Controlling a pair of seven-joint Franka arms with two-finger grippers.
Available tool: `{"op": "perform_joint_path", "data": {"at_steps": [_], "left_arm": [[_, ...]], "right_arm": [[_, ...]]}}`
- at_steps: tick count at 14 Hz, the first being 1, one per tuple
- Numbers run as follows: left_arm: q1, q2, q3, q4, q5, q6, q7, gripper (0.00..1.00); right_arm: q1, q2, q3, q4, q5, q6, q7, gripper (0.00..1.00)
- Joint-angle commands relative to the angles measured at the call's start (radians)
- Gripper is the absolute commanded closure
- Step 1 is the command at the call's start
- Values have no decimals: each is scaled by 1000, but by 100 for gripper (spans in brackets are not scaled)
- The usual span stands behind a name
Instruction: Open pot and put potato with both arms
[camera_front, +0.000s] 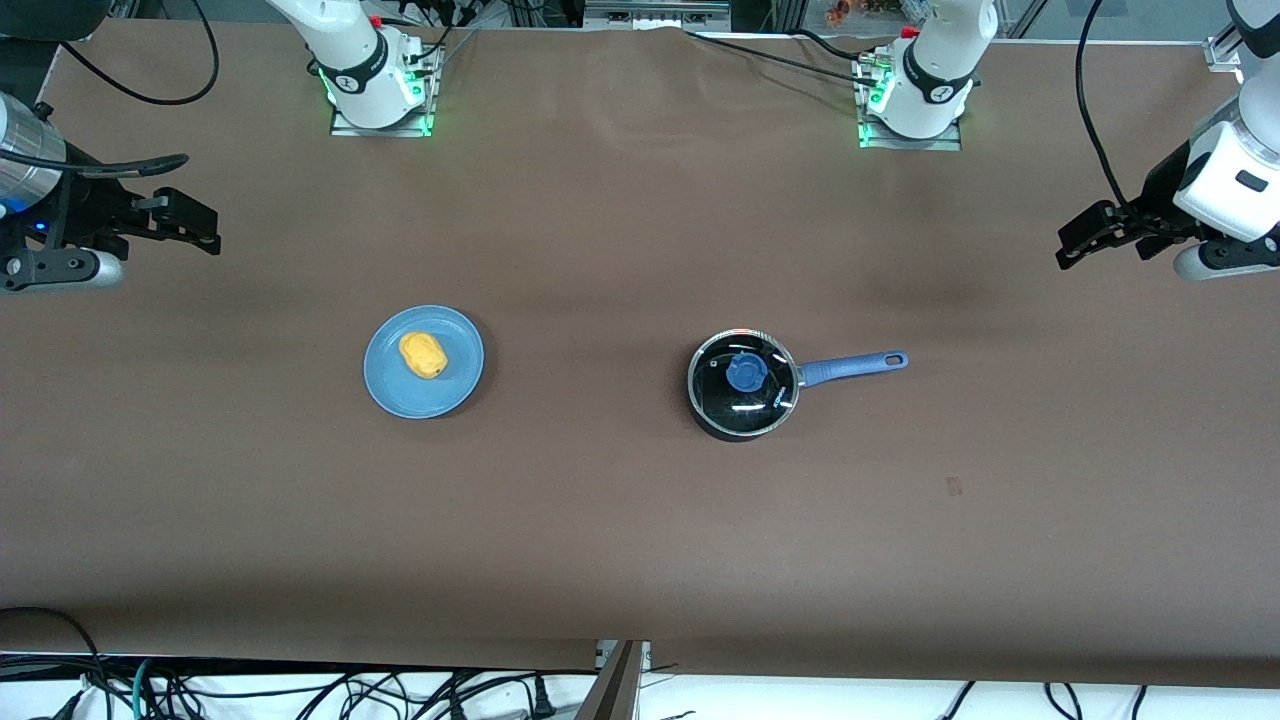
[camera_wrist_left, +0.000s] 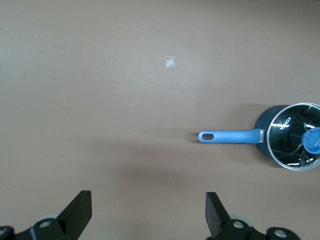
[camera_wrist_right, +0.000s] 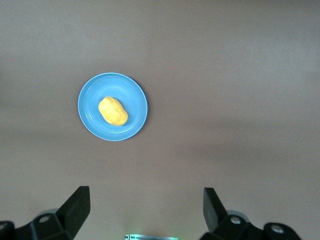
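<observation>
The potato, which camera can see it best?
The right wrist view. It looks straight down on the potato lying on the blue plate, big and whole, ahead of the open right gripper. The front view shows the potato too, but smaller. The left wrist view shows only the pot, with its lid on.

A flat blue plate (camera_front: 424, 362) sits on the brown table (camera_front: 620, 520), with perhaps a tape scrap (camera_front: 954, 487).

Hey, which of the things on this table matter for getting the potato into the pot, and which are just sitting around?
Part of the job:
pot, closed
lid on the pot
potato on the plate
left claw, open, waiting at its end of the table
right claw, open, waiting at its end

Just there:
blue plate
small pale mark on the table
</observation>
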Motion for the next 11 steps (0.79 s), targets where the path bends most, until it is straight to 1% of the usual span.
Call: {"op": "perform_joint_path", "data": {"at_steps": [1, 6, 11], "left_arm": [[12, 12, -9, 19, -12, -2, 6, 0], [12, 32, -12, 25, -8, 2, 7, 0], [12, 32, -12, 25, -10, 1, 7, 0]], "right_arm": [[-8, 8, 8, 24, -6, -16, -16, 0], [-8, 8, 8, 24, -6, -16, -16, 0], [-8, 8, 8, 24, -6, -16, -16, 0]]}}
